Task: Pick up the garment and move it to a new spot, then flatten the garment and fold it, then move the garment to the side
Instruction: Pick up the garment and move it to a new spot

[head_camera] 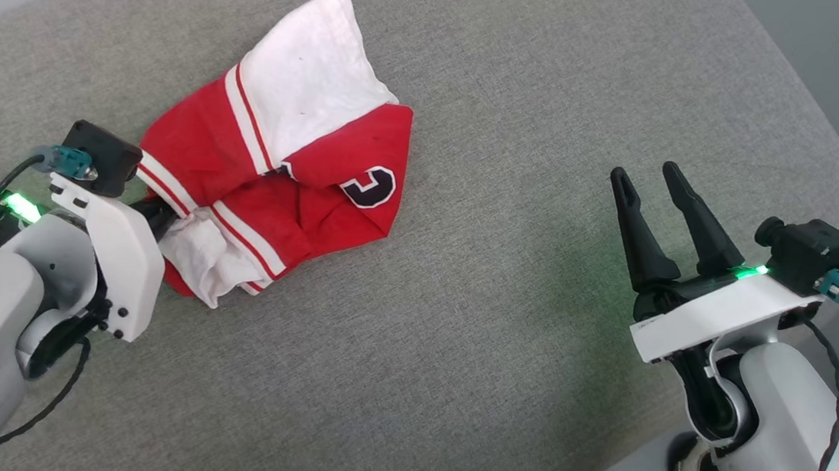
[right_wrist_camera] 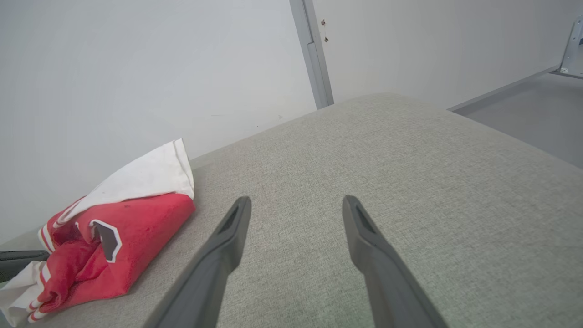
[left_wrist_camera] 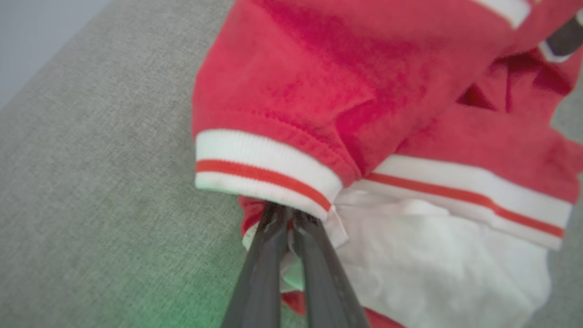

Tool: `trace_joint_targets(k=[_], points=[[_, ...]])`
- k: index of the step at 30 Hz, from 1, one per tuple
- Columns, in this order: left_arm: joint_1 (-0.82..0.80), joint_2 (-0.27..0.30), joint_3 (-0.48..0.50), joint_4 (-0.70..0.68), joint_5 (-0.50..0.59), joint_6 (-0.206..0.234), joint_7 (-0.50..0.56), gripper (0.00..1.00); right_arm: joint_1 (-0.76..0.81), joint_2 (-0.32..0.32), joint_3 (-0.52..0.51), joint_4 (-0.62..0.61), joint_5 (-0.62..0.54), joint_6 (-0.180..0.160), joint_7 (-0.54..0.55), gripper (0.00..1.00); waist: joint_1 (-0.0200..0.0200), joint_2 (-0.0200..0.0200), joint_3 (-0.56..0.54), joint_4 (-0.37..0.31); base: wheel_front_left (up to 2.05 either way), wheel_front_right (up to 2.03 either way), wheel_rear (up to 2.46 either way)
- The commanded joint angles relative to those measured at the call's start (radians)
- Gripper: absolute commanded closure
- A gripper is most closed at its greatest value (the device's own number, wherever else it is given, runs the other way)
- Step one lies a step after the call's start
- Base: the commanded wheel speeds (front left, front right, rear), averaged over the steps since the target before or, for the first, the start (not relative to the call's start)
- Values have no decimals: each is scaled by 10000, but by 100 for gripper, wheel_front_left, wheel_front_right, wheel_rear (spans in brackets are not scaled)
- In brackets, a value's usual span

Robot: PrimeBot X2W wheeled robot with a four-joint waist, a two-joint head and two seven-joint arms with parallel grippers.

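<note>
I see the garment (head_camera: 283, 179) bunched up on the far left of the grey cushion (head_camera: 477, 353). My left gripper (left_wrist_camera: 286, 213) is at its near-left edge, with the 2 fingers (left_wrist_camera: 262, 278) pinched together on cloth under the striped hem (left_wrist_camera: 264, 173). My right gripper (head_camera: 644, 171) sits near right, spread wide, holding nothing, well apart from it.

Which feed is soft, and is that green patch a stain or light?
Left wrist view: the red jersey-style shirt with white sleeves is out of focus; the green patch on the grey surface by the left end effector looks like cast light. Head view: sharp, green wrist lamps lit. Right wrist view: crisp, evenly lit.
</note>
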Motion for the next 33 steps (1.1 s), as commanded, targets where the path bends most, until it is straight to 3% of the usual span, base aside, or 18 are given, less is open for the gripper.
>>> trace_joint_targets(k=[1, 2, 3, 12, 18, 22, 26, 32, 33], points=[[461, -155, -261, 143, -25, 21, 37, 69, 122, -1, -26, -7, -32, -3, -51, 0, 0, 0, -48, 41, 0, 0, 0], [381, -198, -249, 134, -99, 21, -111, 18, 142, -1, -51, 13, -93, -3, -51, 0, 0, 0, -101, 96, 0, 0, 0], [299, -252, -230, 108, -162, 20, -262, 0, 135, 2, -80, 43, -160, -3, -51, 0, 0, 0, -164, 167, 0, 0, 0], [-87, -676, -146, -311, -997, 21, -2031, 0, -4, -1, -520, 459, -1139, -3, -51, 0, 0, 0, -1104, 1219, 0, 0, 0], [732, -983, -147, 25, -1915, 21, -4000, 0, 99, 1, -804, 838, -1870, -3, -51, 0, 0, 0, -1817, 2031, 0, 0, 0], [1554, -1297, 124, 530, -2634, 21, -4595, 0, 151, -2, -1106, 1058, -2304, -3, -51, 0, 0, 0, -2191, 2587, 0, 0, 0], [2631, -1593, 1376, 885, -2921, 21, -4671, 0, 249, -2, -1574, 1169, -2651, -3, -51, 0, 0, 0, -2513, 3156, 0, 0, 0], [4993, -2067, 4079, 1277, -1973, 21, -4672, 0, 571, -4, -2100, 1236, -2971, -3, -51, 0, 0, 0, -2959, 3789, 0, 0, 0], [4993, -2067, 4079, 1277, -1973, 21, -4672, 0, 571, -4, -2100, 1236, -2971, -3, -51, 0, 0, 0, -2959, 3789, 0, 0, 0]])
